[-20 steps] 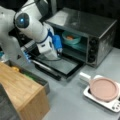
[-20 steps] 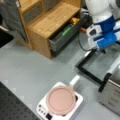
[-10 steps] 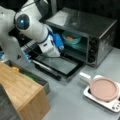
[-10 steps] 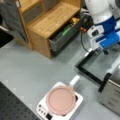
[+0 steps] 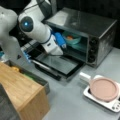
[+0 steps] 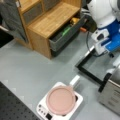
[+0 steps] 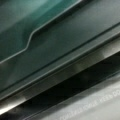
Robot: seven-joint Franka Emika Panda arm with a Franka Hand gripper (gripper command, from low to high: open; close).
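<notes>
Nearest in both front views: pink pan (image 5: 103, 89) sitting on white hotplate (image 6: 42, 110). Farther back, oven door (image 5: 58, 65) lying open and flat. Gripper (image 5: 62, 45) reaching into toaster oven (image 5: 100, 32) mouth, just beside teal bowl (image 5: 73, 40); jaw state cannot be told. Wooden cabinet (image 6: 50, 22) drawer (image 6: 65, 35) standing open.

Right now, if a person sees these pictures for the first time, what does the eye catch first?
The white arm with its blue gripper reaching into the open toaster oven, where a teal bowl sits on the rack. In a front view's bottom right, a pink pan rests on a white hotplate. A wooden cabinet with an open drawer stands opposite.
</notes>
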